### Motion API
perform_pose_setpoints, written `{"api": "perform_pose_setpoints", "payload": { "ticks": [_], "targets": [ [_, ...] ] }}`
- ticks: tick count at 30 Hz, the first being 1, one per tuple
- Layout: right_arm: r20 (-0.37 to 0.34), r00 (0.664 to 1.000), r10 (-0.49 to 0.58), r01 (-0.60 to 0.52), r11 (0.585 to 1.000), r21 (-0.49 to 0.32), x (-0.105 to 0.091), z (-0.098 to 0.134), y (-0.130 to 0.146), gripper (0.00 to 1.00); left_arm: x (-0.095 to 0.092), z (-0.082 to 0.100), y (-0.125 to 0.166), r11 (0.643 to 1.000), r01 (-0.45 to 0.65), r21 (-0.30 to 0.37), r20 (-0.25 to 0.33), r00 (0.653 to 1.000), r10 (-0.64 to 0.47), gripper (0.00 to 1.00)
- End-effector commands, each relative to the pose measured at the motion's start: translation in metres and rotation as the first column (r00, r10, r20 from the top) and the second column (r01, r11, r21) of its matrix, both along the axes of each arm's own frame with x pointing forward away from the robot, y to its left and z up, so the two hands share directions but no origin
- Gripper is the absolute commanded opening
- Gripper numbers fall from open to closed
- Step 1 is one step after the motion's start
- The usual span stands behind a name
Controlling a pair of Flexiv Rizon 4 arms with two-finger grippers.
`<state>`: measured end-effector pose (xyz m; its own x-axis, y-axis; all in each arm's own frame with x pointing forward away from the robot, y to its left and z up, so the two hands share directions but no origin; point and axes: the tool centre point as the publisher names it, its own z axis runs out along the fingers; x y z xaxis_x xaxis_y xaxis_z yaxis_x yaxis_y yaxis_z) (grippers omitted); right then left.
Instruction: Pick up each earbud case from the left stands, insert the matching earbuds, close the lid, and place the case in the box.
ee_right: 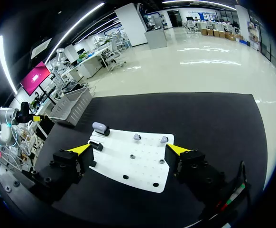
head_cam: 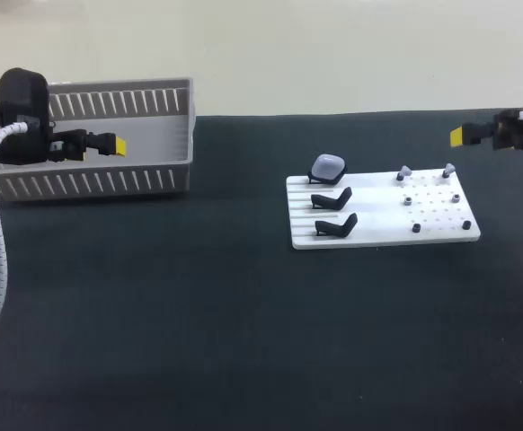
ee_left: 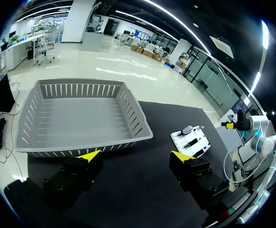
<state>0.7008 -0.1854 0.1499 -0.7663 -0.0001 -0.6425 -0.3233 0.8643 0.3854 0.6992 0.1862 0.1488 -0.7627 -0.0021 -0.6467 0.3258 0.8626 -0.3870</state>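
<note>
While the rounded pale-grey earbud case sits at the rear left corner of the white plastic board, both claws are open: left claw well left of this board, right claw past its right end.

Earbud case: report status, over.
Left gripper open, at the box. Right gripper open, right of the board. Earbud case on rear stand, untouched. Nothing in the way.

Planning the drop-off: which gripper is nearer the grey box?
Left. The left gripper hovers at the box; the right gripper hangs far off, past the white board.
</note>
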Motion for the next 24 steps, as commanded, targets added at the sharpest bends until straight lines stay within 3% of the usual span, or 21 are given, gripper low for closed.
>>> {"api": "perform_pose_setpoints", "payload": {
  "ticks": [1,15,24],
  "targets": [
    [0.0,1.0,0.0,0.0,1.0,0.0,0.0,0.0,0.0,1.0,0.0,0.001,-0.001,1.0,-0.004,0.006,-0.005,1.0,0.004,1.0],
    [0.0,1.0,0.0,0.0,1.0,0.0,0.0,0.0,0.0,1.0,0.0,0.001,-0.001,1.0,-0.004,0.006,-0.005,1.0,0.004,1.0],
    [0.0,1.0,0.0,0.0,1.0,0.0,0.0,0.0,0.0,1.0,-0.006,0.008,-0.019,0.981,0.19,-0.04,0.096,0.978,-0.185,1.0]
  ]
}}
